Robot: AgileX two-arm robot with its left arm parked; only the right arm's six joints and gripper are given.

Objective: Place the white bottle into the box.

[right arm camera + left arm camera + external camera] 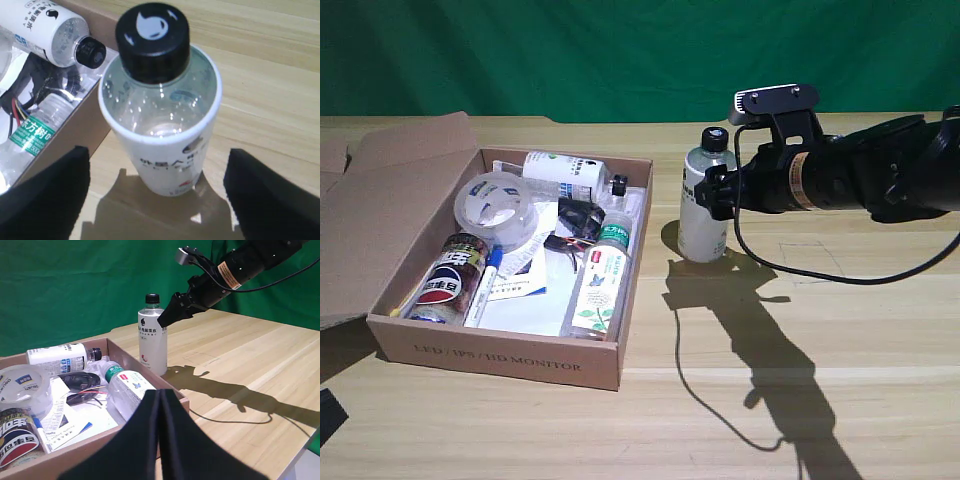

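Your white bottle [704, 205] is standing upright on the tabletop [840, 330], just outside the box [500, 355] on the exterior view's right, close to the box wall but not touching it. The pincer [157, 195] is spread wide, one finger on either side of the bottle body, and neither looks like it's touching the label yet, so nothing is gripped.

Stuff I'd watch for from here:

- It's a tall skinny bottle. If one finger hits first when you close, I think it tips toward the box wall or skids on the wood.
- You're coming in up near the shoulder in the left wrist view. Grab too high on that clear tapered part and it could slip out on the lift.
- The box is already crowded: another capped bottle [570, 175], a tape roll [495, 208], a green-capped bottle [600, 280], a can [453, 275]. Drop it in upright and it probably topples onto something.
- Lift clear of the box wall before you swing across.
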